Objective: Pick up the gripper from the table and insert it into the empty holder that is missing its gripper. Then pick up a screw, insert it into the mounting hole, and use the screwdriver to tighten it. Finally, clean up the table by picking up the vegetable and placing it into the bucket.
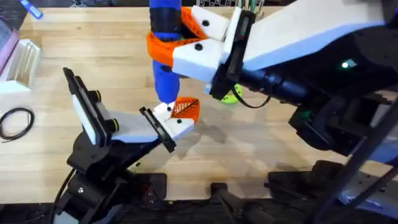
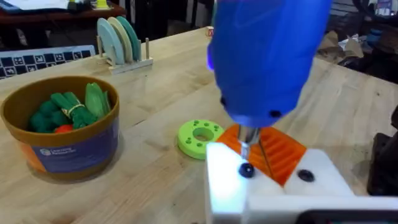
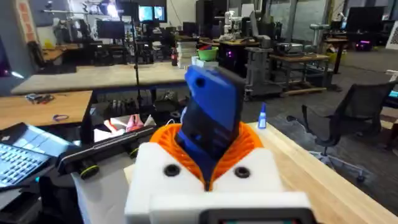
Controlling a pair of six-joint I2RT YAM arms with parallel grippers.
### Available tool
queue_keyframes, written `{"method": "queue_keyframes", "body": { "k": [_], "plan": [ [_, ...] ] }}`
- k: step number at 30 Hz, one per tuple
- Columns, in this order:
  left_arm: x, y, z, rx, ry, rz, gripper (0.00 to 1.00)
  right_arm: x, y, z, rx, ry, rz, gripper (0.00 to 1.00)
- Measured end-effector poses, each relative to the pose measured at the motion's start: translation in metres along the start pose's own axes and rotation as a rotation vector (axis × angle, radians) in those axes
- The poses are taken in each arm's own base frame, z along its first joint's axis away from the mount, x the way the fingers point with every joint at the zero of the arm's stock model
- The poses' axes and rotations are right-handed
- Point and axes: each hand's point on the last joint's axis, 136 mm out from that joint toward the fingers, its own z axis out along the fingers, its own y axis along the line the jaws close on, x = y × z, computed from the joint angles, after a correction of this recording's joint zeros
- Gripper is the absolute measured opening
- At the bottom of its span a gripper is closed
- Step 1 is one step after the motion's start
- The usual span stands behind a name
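Observation:
My right gripper is shut on the blue screwdriver, which stands upright. Its metal bit points down at a black screw on the white holder of my left gripper. The orange gripper sits seated in that white block. From above the screwdriver's tip meets the left gripper beside the orange wedge. The tan bucket with a blue label holds dark green vegetable pieces.
A bright green round disc lies on the wood between the bucket and the left gripper. A rack of plates stands at the far table edge. A black cable loop lies at the left.

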Motion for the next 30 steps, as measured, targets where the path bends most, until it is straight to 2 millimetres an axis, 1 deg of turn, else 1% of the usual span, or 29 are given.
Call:
{"method": "queue_keyframes", "body": {
  "k": [4,10,30],
  "plan": [
    [0.0001,0.0,0.0,0.0,0.0,0.0,0.004,0.0058,0.0001,-0.0003,0.0,0.025,0.009,0.025],
    [0.0,0.0,0.0,0.0,0.0,0.0,0.004,0.0088,0.0,-0.0005,0.0,0.037,0.013,0.025],
    [0.0,0.0,0.0,0.0,0.0,0.0,0.004,0.009,0.0005,-0.0005,-0.003,0.038,0.012,0.025]
  ]
}}
